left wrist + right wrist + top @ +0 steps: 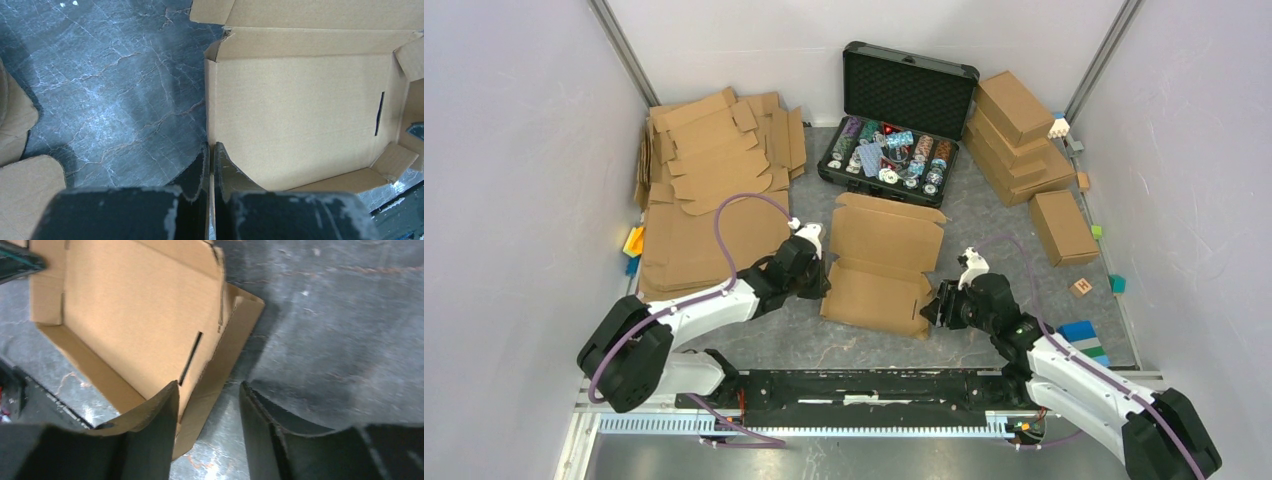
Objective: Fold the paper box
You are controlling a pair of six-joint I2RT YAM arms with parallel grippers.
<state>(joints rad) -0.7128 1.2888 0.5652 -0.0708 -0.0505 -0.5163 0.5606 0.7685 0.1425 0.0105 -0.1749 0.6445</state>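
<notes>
With the left gripper (pixel 211 164) we are pinching the box's (pixel 882 268) left wall, bracing it on the table (pixel 989 215). Our right gripper (pixel 209 387) is standing open astride the right flap, holding nothing yet, probably readying to fold it.

Paper box (pixel 884 265) sits mid-tabletop (pixel 979 205). Left side blocked: left gripper (pixel 822 277) is clamped on the box's left wall, and its arm fills the gap to the flat cardboard stack (pixel 709 200). Far side: chip case (pixel 894 110), narrow gap only. Right gripper (pixel 932 307) at the box's near-right corner, jaws apart. Widest free lane: bare tabletop between paper box and single brown box (pixel 1062 227). Stacked boxes (pixel 1019 135) fill the far-right corner. Near-edge strip looks bare, partly hidden by arms.
</notes>
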